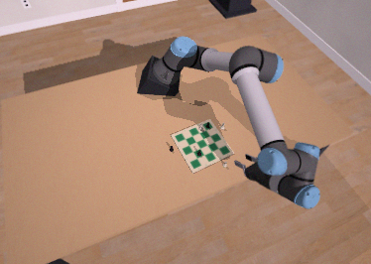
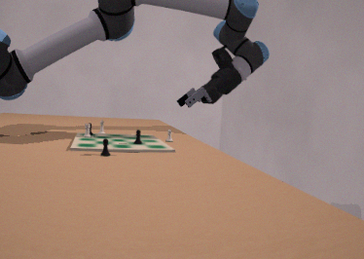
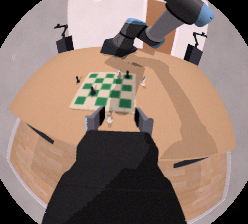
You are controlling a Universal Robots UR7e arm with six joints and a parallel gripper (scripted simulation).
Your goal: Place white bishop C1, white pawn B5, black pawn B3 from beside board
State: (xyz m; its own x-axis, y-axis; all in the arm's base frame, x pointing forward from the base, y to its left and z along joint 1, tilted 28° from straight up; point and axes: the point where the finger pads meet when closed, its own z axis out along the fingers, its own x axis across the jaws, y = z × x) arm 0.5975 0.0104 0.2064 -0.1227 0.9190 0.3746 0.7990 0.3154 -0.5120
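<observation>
The board (image 1: 195, 164) (image 2: 122, 150) (image 3: 101, 101) lies flat on the table. A black pawn (image 1: 171, 149) (image 2: 105, 147) (image 3: 78, 79) stands beside its left edge in the top view. A white piece (image 1: 223, 126) (image 2: 101, 128) (image 3: 143, 81) stands beside its back right; it looks like the taller one, probably the bishop. Another white piece (image 1: 225, 165) (image 2: 169, 135) (image 3: 109, 117), probably the pawn, stands beside the front right edge. My gripper (image 1: 240, 159) (image 2: 184, 103) (image 3: 119, 113) is open and empty, tilted, high above the table near that front white piece.
On the board stand a black piece (image 1: 199, 153) (image 2: 138, 136) (image 3: 92, 91), and near its back corner a white piece (image 1: 201, 127) (image 2: 88, 129) (image 3: 119, 74) close beside another black piece (image 1: 208, 125) (image 3: 127, 74). The table's front edge runs past the front white piece.
</observation>
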